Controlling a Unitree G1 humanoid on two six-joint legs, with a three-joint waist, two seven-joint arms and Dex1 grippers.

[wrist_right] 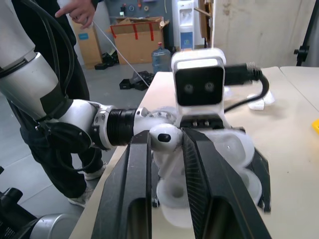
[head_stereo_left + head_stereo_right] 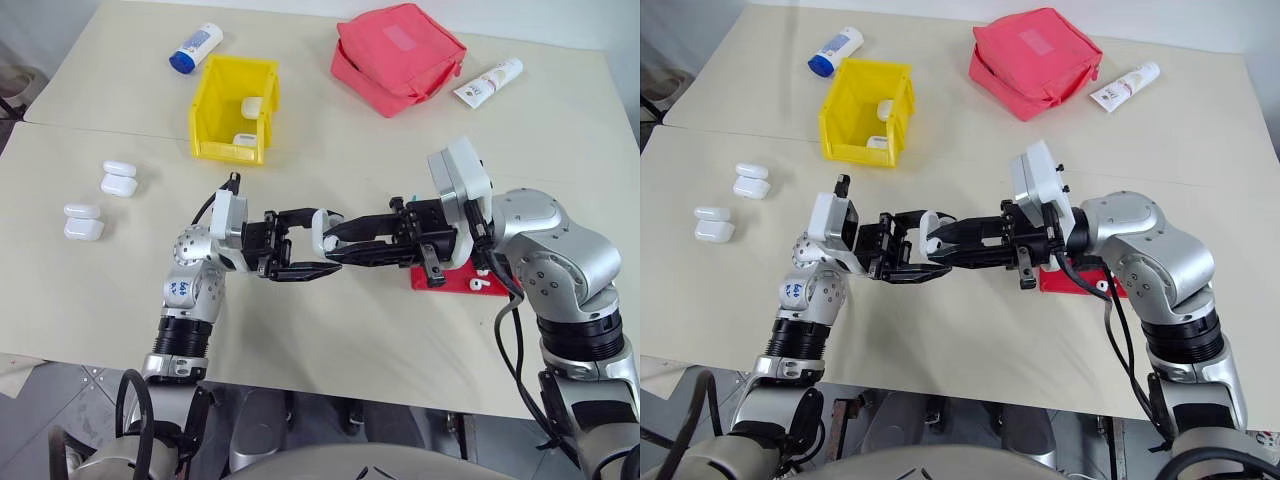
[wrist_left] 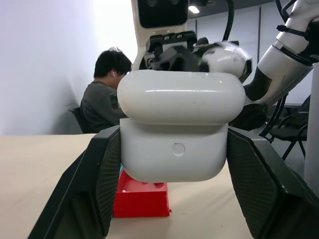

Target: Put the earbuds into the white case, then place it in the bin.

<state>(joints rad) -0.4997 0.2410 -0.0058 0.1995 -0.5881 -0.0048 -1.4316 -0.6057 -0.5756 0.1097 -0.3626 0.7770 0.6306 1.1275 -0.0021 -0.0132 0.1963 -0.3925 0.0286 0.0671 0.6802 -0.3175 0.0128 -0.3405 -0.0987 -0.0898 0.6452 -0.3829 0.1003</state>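
Above the table's middle, my left gripper (image 2: 322, 242) is shut on the white case (image 2: 321, 231). In the left wrist view the case (image 3: 177, 149) sits between the two black fingers (image 3: 102, 174), its lid on top. My right gripper (image 2: 340, 246) points at it from the right, its tips right at the case, and is shut on a small white earbud (image 1: 166, 139). The yellow bin (image 2: 214, 100) stands at the back left of the table, with white cases inside it.
Two more white cases (image 2: 118, 178) (image 2: 83, 222) lie at the left. A red tray (image 2: 452, 281) with an earbud (image 2: 478, 286) sits under my right arm. A red pouch (image 2: 398, 55) and two tubes (image 2: 195, 47) (image 2: 488, 82) lie at the back. People (image 3: 102, 102) are beyond the table.
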